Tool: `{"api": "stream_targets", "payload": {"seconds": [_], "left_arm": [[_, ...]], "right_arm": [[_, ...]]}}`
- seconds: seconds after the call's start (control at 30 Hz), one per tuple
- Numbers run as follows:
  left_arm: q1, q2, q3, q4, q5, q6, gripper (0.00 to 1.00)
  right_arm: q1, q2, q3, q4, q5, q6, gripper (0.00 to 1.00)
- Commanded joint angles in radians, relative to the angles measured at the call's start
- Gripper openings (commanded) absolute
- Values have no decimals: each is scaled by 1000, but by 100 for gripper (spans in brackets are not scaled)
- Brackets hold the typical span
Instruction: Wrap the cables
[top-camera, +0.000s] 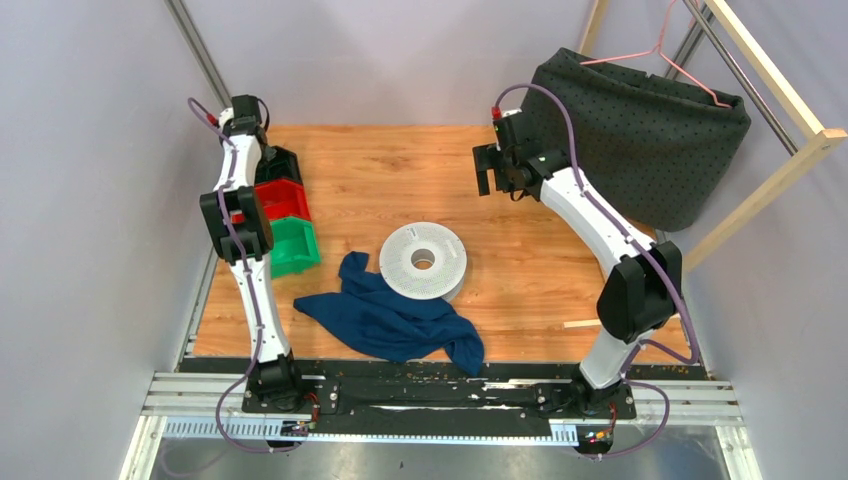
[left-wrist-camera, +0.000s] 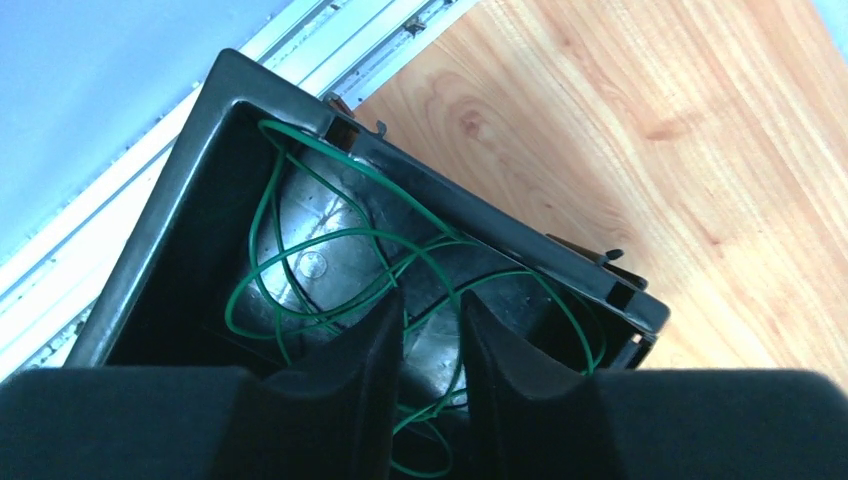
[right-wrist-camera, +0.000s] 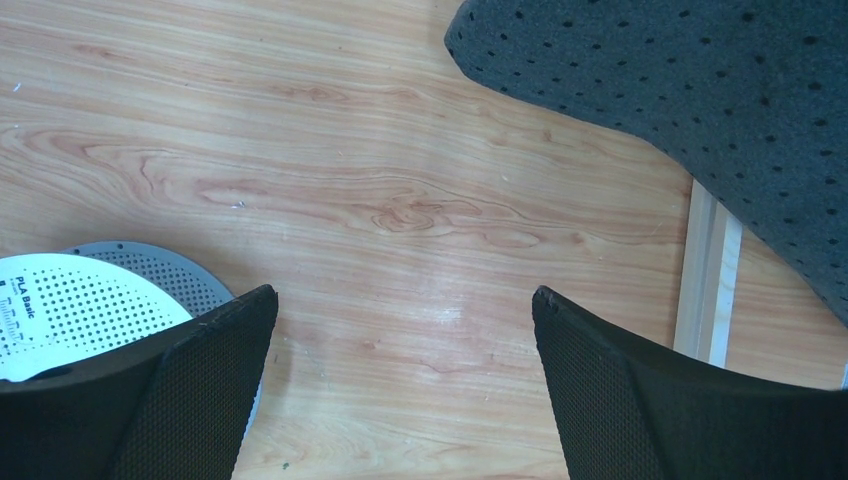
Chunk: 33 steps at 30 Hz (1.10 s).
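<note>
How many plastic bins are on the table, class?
3, in a row by the left arm: black bin farthest, red bin middle, green bin nearest. The arm may hide more.

Wire (left-wrist-camera: 330, 233) partly hidden behind left hand (left-wrist-camera: 432, 305).

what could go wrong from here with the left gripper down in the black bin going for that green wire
The wire lies in tangled loops in the black bin, so the left gripper may pinch one strand and drag up a knot. A loop runs up by the bin's rim near metal clips and could snag, tipping the bin. The blue cloth lies right beside the spool and might catch during winding.
</note>
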Motion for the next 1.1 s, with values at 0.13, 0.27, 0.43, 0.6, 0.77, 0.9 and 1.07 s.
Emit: {"api": "stream_targets", "payload": {"seconds": [0.13,0.27,0.43,0.6,0.77,0.9,1.07], "left_arm": [[3,-30,0,40,28,32,2],[1,-123,-45,41,71,50,0],[-17,-289,-91,40,158,113,0],[-73,-448,-57,40,282,265,0],[-129,-592,-20,40,421,314,0],[-201,-697,-13,42,487,358,0],[-308,-767,-29,73,677,342,0]], "right_arm": [[8,30,76,-58,0,-6,99],[9,23,81,-56,-1,-4,98],[10,15,90,-50,-2,-16,98],[9,1,97,-44,14,-32,98],[9,-29,107,-23,49,-75,99],[9,-61,149,-19,50,-88,100],[9,-122,214,-2,0,-80,100]]}}
